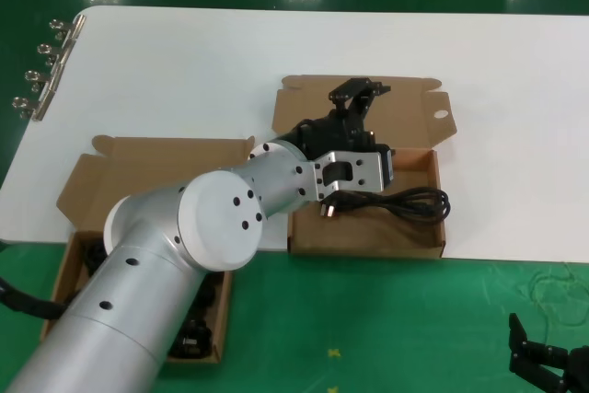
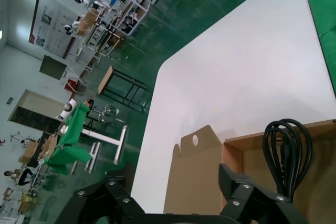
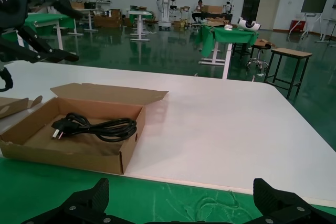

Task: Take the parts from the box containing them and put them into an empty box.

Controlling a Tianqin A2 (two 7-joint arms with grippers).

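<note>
Left gripper (image 1: 361,98), a black two-fingered claw on the silver arm, hangs over the far wall of the brown cardboard box with the oval-holed lid flap (image 1: 433,227), at about 1 o'clock in the head view; its fingers stand apart with nothing between them. One black looped power cord with a chunky plug (image 1: 405,202) lies flat in that box. At 8 o'clock, the plain-lidded shallow brown box (image 1: 78,186) is mostly hidden by the arm; dark cords show inside, their number unclear. The right gripper (image 1: 543,361) waits at 5 o'clock off the white surface (image 1: 184,71), its fingers spread and empty.

From the left wrist view, the cord's loop end (image 2: 287,150) rests against the box's side wall beyond the black fingers (image 2: 247,192); the plug is cut off.

From the right wrist view, the cord (image 3: 100,126) sprawls limp in the box (image 3: 79,156), prongs toward 7 o'clock. I judge it light, floppy and apt to uncoil or snag; the bunched middle of the loops, or the rigid plug, looks the surest hold. The right fingertips (image 3: 84,203) are only partly in view.
</note>
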